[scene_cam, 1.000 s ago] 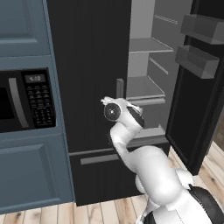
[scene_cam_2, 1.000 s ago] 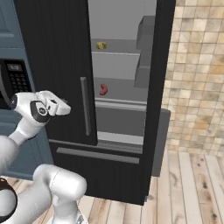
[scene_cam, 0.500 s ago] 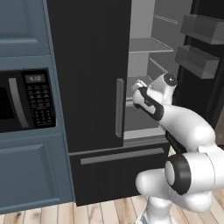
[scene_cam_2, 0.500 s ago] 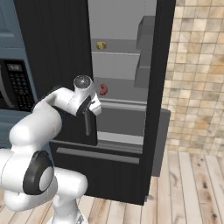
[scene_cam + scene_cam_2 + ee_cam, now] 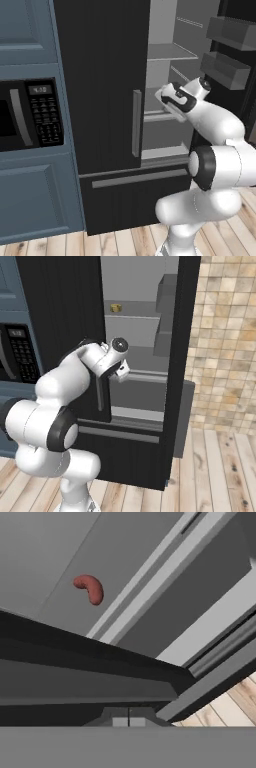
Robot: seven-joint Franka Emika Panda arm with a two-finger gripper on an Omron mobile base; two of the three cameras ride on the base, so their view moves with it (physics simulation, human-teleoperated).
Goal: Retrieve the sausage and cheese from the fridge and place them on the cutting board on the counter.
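1. The fridge had its right door open, with free room inside.
2. The gripper was shut and held nothing, just outside the opening.
3. The sausage lay on a grey shelf.
4. The cheese sat small and blurry, higher up.

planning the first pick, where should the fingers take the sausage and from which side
Grip the sausage across the middle of its curve, one finger on the inner bend and one on the outer. It lies flat and alone on a grey shelf of the fridge, with bare shelf around it, so probably come in through the open door from the front and slightly above. The gripper is shut, so open it first.
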